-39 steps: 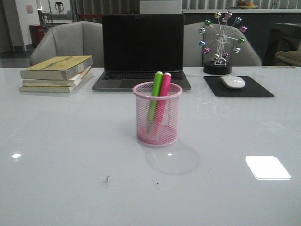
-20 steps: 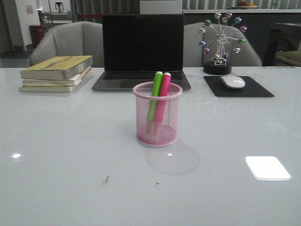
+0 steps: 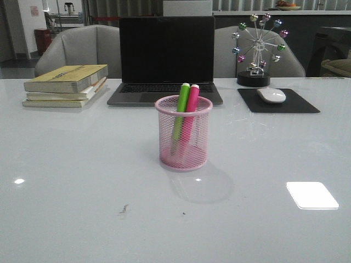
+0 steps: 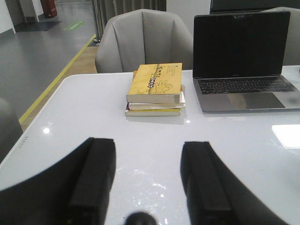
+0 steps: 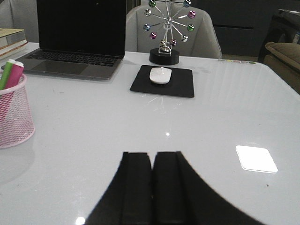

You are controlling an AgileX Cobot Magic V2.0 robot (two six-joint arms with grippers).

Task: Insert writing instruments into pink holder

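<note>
The pink holder (image 3: 184,134) stands upright mid-table, in front of the laptop. Inside it lean the lime green marker (image 3: 180,112) and the bright pink marker (image 3: 190,112), their tops above the rim. The right wrist view catches the pink holder (image 5: 13,115) at its edge, with the green marker (image 5: 5,75) and the pink marker (image 5: 13,75) poking out. My left gripper (image 4: 147,147) is open over bare table, nothing between its fingers. My right gripper (image 5: 152,157) is shut and empty, well away from the cup. Neither gripper appears in the front view.
A laptop (image 3: 166,57) stands behind the cup, a stack of books (image 3: 66,85) at the back left. A mouse (image 3: 271,95) lies on a black pad (image 3: 278,101) at the back right, beside a Ferris-wheel ornament (image 3: 256,49). Grey chairs stand beyond the table.
</note>
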